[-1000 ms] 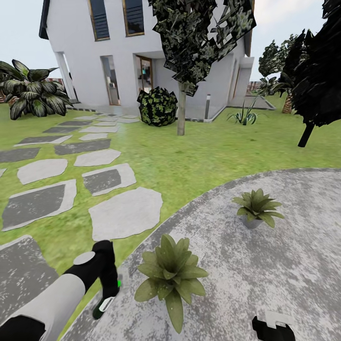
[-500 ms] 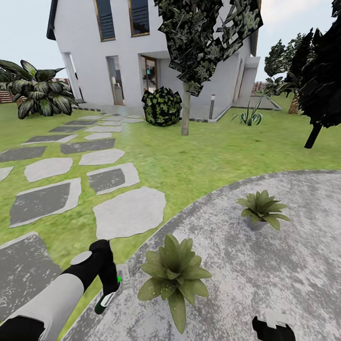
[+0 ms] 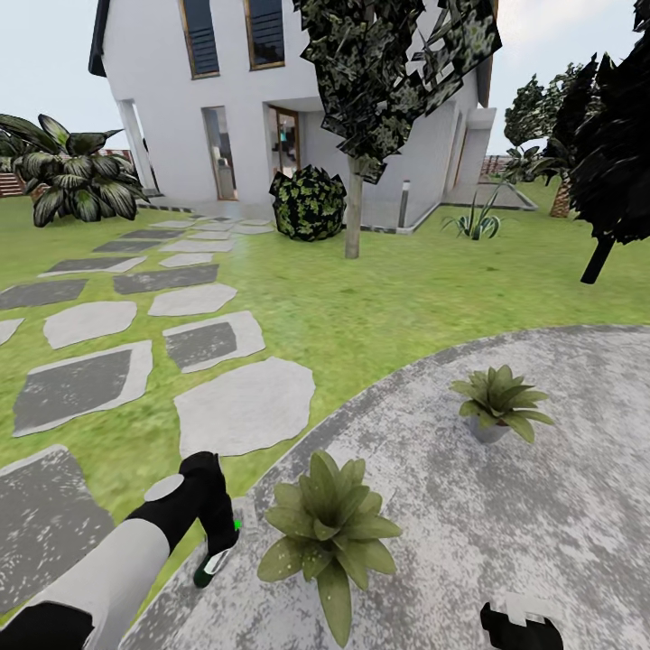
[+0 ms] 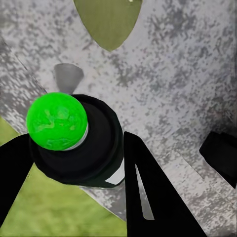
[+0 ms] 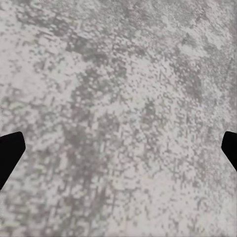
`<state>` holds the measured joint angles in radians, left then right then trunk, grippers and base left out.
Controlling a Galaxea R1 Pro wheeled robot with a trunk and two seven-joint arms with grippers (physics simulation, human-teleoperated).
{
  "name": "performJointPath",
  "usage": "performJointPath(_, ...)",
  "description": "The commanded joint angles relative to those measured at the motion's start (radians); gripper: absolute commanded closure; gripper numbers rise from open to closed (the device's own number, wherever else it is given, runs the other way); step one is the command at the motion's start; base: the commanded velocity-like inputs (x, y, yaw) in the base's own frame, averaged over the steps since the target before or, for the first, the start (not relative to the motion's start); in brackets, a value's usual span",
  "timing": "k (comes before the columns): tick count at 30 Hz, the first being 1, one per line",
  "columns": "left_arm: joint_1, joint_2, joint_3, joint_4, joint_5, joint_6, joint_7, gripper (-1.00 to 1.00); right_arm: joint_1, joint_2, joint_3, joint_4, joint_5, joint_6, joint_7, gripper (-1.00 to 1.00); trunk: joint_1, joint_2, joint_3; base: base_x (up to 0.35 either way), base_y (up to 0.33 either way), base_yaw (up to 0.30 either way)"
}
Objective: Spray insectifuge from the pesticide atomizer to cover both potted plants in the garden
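My left gripper [image 3: 218, 546] is shut on the pesticide atomizer [image 3: 214, 567], a slim dark green bottle tilted just left of the near potted plant [image 3: 327, 533] at the patio's edge. In the left wrist view the atomizer's black top [image 4: 86, 148] with a bright green ball sits between the two black fingers [image 4: 153, 192], and a broad leaf [image 4: 108, 19] of the plant lies ahead. The second potted plant [image 3: 499, 402] stands farther right on the paving. My right gripper [image 3: 519, 627] hangs low over the patio, and in its wrist view it [image 5: 118, 148] is open over bare paving.
The round grey patio [image 3: 506, 506] curves into green lawn [image 3: 379, 298]. Grey stepping stones [image 3: 239, 406] run left toward a white house [image 3: 271, 99]. A tree trunk [image 3: 354, 212], a round bush [image 3: 309, 203] and a big leafy shrub [image 3: 68, 176] stand farther off.
The view shifted slightly early on. My left gripper has carried the atomizer a little right and closer to the near plant. The right gripper has stayed put.
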<state>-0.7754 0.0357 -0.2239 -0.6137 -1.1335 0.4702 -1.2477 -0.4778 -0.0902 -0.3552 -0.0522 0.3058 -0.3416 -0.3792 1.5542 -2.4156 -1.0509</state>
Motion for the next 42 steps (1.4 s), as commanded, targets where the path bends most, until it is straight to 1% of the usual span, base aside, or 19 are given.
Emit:
performJointPath(1, 0.001, -0.002, -0.005, -0.003, -0.001, 0.011, -0.004, 1.0, -0.001, 0.0, -0.008, 0.002, 0.01, -0.004, -0.003, -1.0, 0.0, 0.0, -0.001, 0.0, 0.0, 0.0)
performJointPath(4, 0.001, 0.0, -0.003, -0.006, -0.001, 0.012, -0.006, 1.0, -0.001, 0.001, -0.007, 0.002, 0.01, -0.004, -0.003, -1.0, 0.0, 0.0, -0.001, 0.0, 0.0, 0.0)
performJointPath(7, -0.008, -0.008, -0.005, -0.009, -0.001, 0.014, -0.01, 1.0, -0.001, 0.001, -0.008, 0.002, 0.01, -0.004, -0.003, -1.0, 0.0, 0.0, -0.001, 0.0, 0.0, 0.0)
performJointPath(8, -0.011, -0.012, -0.006, -0.01, -0.002, 0.015, -0.011, 1.0, -0.001, 0.001, -0.008, 0.002, 0.01, -0.004, -0.003, -1.0, 0.0, 0.0, -0.001, 0.0, 0.0, 0.0)
performJointPath(9, -0.026, -0.027, -0.008, -0.017, -0.003, 0.023, -0.011, 1.0, -0.001, 0.001, -0.008, 0.002, 0.01, -0.004, -0.003, -1.0, 0.0, 0.0, -0.001, 0.0, 0.0, 0.0)
performJointPath(10, -0.041, -0.033, -0.009, -0.022, -0.003, 0.044, -0.012, 1.0, -0.001, 0.001, -0.008, 0.002, 0.01, -0.004, -0.003, -1.0, 0.0, 0.0, -0.001, 0.0, 0.0, 0.0)
performJointPath(11, -0.045, -0.035, -0.01, -0.024, -0.003, 0.05, -0.012, 1.0, -0.001, 0.001, -0.008, 0.002, 0.01, -0.004, -0.003, -1.0, 0.0, 0.0, -0.001, 0.0, 0.0, 0.0)
performJointPath(12, -0.049, -0.034, -0.012, -0.025, -0.005, 0.056, -0.011, 1.0, -0.001, 0.001, -0.008, 0.002, 0.01, -0.004, -0.003, -1.0, 0.0, 0.0, -0.001, 0.0, 0.0, 0.0)
performJointPath(13, -0.05, -0.025, -0.011, -0.026, -0.017, 0.061, -0.007, 1.0, -0.001, 0.0, -0.008, 0.002, 0.01, -0.004, -0.003, -1.0, 0.0, 0.0, -0.001, 0.0, 0.0, 0.0)
performJointPath(14, -0.044, -0.019, -0.011, -0.026, -0.021, 0.062, -0.005, 1.0, -0.001, -0.001, -0.008, 0.002, 0.01, -0.005, -0.003, -1.0, 0.0, 0.0, -0.001, 0.0, 0.0, 0.0)
performJointPath(16, -0.041, -0.015, -0.01, -0.026, -0.021, 0.061, -0.004, 1.0, -0.001, -0.002, -0.008, 0.002, 0.011, -0.005, -0.003, -1.0, 0.0, 0.0, -0.001, 0.0, 0.0, 0.0)
performJointPath(23, -0.038, -0.012, -0.009, -0.026, -0.022, 0.062, -0.004, 1.0, -0.001, 0.001, -0.008, 0.0, 0.01, -0.005, -0.003, -1.0, 0.0, 0.0, -0.001, -0.059, 0.012, -0.001)
performJointPath(29, -0.038, -0.01, -0.009, -0.026, -0.022, 0.062, -0.002, 1.0, -0.001, 0.0, -0.008, 0.0, 0.01, -0.005, -0.003, -1.0, 0.0, 0.0, -0.001, -0.263, 0.201, -0.248)
performJointPath(32, -0.038, -0.01, -0.008, -0.026, -0.022, 0.062, -0.002, 1.0, -0.001, 0.0, -0.008, 0.0, 0.01, -0.005, -0.003, -1.0, 0.0, 0.0, -0.001, -0.096, 0.26, -0.296)
performJointPath(35, -0.038, -0.011, -0.01, -0.026, -0.022, 0.062, -0.002, 1.0, -0.001, 0.0, -0.008, 0.0, 0.01, -0.005, -0.003, -1.0, 0.0, 0.0, -0.001, 0.115, 0.267, -0.246)
performJointPath(40, -0.039, -0.011, -0.01, -0.027, -0.023, 0.062, -0.002, 1.0, -0.001, 0.0, -0.008, 0.0, 0.01, -0.005, -0.003, -1.0, 0.0, 0.0, -0.001, 0.161, 0.115, -0.048)
performJointPath(41, -0.041, -0.013, -0.01, -0.078, -0.023, 0.063, -0.003, 1.0, -0.001, 0.001, -0.008, 0.0, 0.01, -0.006, -0.003, -1.0, 0.0, 0.0, -0.001, 0.001, 0.001, 0.0)
performJointPath(42, -0.042, -0.013, -0.011, -0.087, -0.023, 0.064, -0.004, 1.0, -0.001, 0.001, -0.008, 0.0, 0.01, -0.006, -0.003, -1.0, 0.0, 0.0, -0.001, 0.0, 0.0, 0.0)
